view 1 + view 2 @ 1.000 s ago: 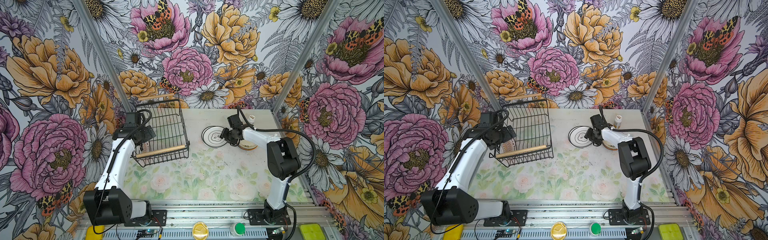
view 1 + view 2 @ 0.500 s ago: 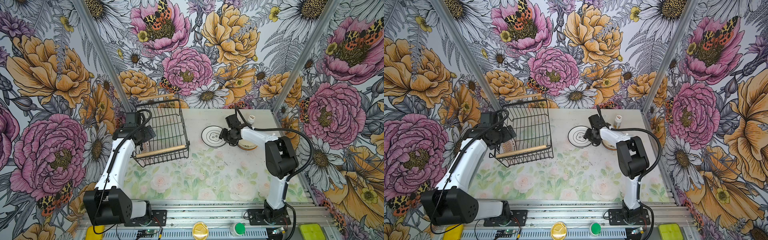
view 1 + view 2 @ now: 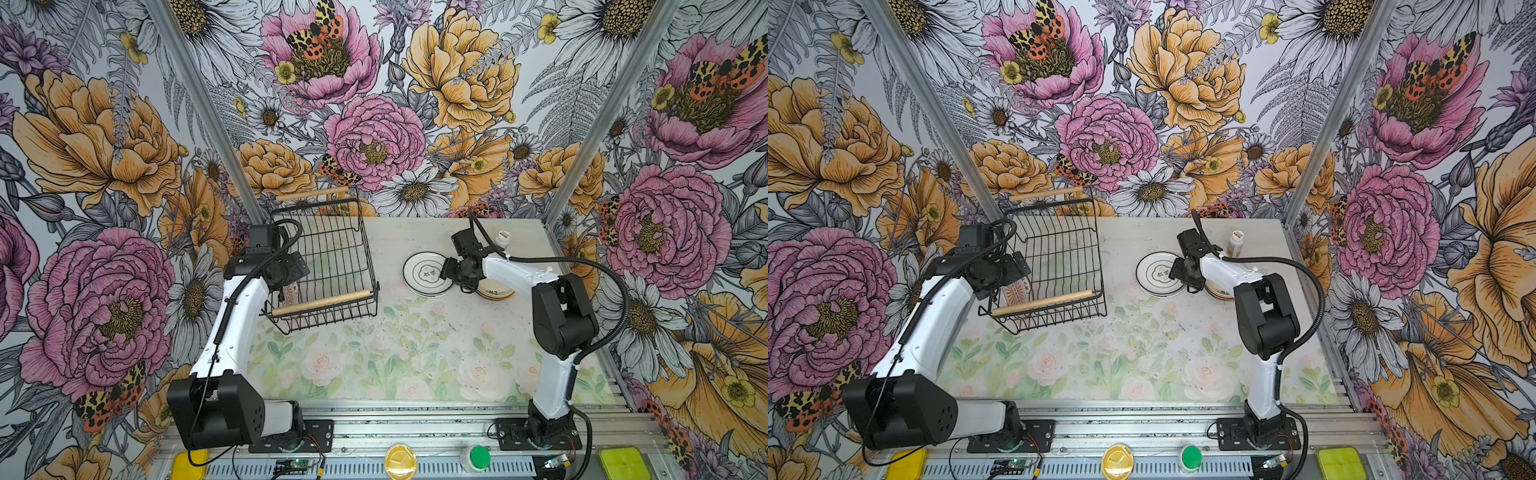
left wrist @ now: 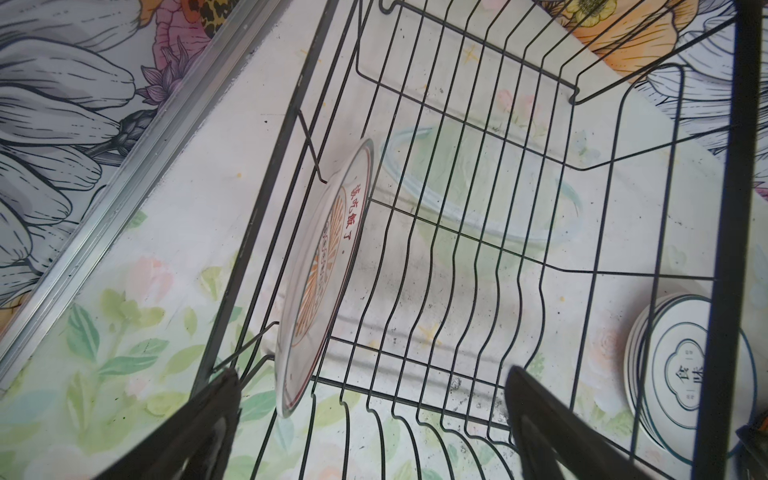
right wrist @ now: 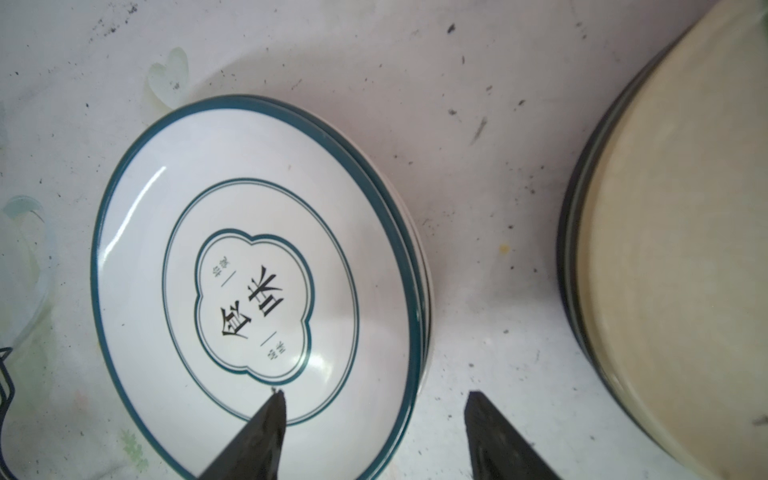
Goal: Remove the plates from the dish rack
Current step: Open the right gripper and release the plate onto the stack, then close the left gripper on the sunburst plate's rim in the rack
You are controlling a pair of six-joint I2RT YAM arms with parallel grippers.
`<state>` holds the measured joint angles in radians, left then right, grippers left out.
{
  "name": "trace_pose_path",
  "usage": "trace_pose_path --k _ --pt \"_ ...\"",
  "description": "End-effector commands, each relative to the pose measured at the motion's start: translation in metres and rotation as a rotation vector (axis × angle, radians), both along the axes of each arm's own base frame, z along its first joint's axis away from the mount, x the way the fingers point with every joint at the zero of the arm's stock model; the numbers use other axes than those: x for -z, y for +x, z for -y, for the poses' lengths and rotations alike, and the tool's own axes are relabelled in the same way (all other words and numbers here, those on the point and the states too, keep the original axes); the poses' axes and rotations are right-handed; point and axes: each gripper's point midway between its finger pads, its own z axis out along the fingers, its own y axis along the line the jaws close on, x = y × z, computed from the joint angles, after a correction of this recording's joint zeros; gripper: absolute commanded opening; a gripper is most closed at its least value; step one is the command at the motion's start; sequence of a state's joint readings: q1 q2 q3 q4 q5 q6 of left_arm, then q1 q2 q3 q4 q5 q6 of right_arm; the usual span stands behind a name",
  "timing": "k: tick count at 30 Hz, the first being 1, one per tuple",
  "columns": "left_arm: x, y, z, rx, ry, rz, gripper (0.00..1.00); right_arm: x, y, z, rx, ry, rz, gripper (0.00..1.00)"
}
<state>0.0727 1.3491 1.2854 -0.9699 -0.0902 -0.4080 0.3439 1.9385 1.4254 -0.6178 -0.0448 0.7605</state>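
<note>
While my R gripper [image 5: 374,399] hangs released astride the teal-edged white ceramic plate [image 5: 249,199], L gripper [image 4: 372,374] gapes wide over the black wire dish rack [image 3: 324,302]; orange-sunburst plate [image 4: 320,270] stands inside, prob. leaning.

Wht plate [image 5: 257,286] w/ teal rim, blk rack [image 3: 324,302].

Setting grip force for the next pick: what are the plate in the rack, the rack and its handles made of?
Plate: glazed ceramic, likely; smooth white face, printed sunburst. Rack: thin black-coated metal wire, it seems. Handle: bare light wood, matte rod.
</note>
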Motion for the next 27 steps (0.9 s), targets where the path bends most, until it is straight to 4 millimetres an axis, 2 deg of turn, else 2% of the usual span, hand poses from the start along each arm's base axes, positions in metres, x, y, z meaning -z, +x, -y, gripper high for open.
trace_pose_path --k 1,5,8,11,13,22,27 --pt "-0.005 0.003 -0.008 -0.001 0.036 -0.007 0.99 -0.032 0.01 -0.002 -0.014 -0.003 0.084 0.74" --pt "-0.002 0.004 -0.011 -0.006 0.054 -0.033 0.99 -0.038 0.01 -0.002 -0.018 -0.001 0.098 0.76" --pt "0.0 0.006 -0.013 -0.01 0.063 -0.05 0.99 -0.042 0.01 -0.001 -0.019 -0.002 0.106 0.86" --pt "0.003 0.007 -0.015 -0.013 0.073 -0.065 0.99 -0.045 0.009 0.0 -0.018 -0.001 0.114 0.88" --pt "0.006 0.009 -0.017 -0.014 0.083 -0.076 0.99 -0.047 0.008 0.003 -0.016 -0.003 0.118 0.99" --pt "0.018 0.013 -0.02 -0.005 0.105 -0.119 0.98 -0.053 0.005 0.007 -0.016 0.007 0.127 0.99" --pt "0.025 0.015 -0.018 0.01 0.101 -0.141 0.93 -0.055 0.003 0.01 -0.015 0.009 0.13 0.99"
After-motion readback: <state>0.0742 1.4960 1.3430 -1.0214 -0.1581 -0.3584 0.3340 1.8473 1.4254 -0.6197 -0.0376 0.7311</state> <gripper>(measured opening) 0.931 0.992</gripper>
